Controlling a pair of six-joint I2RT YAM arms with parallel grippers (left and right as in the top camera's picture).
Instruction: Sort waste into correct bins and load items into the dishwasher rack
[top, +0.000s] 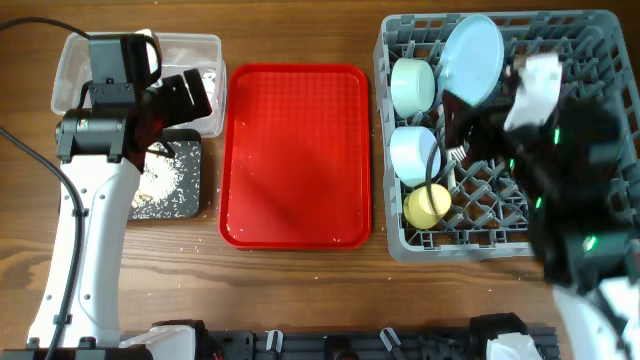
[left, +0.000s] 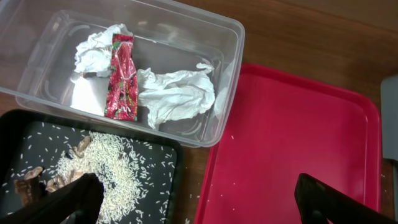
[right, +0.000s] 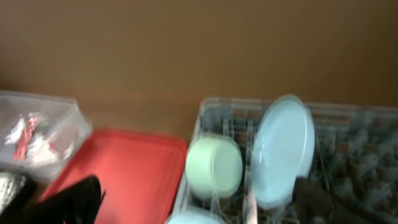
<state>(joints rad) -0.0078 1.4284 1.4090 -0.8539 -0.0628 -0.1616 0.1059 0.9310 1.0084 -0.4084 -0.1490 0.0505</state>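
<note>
Grey plastic lattice rack (top: 470, 243) appears fully loaded — final step judged done. Left gripper (left: 199, 196) and right gripper (right: 196, 198) stand spread, empty; next: retract carefully.

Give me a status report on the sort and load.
Left gripper open, right gripper open, both empty. Napkins in tub, rice in black tray; plate, green bowl, blue bowl, cup in rack. Red tray: stray grains only. Nothing blocking.

Overhead looks straight down; wrist views oblique, closer; all share red tray (top: 295, 150).
</note>
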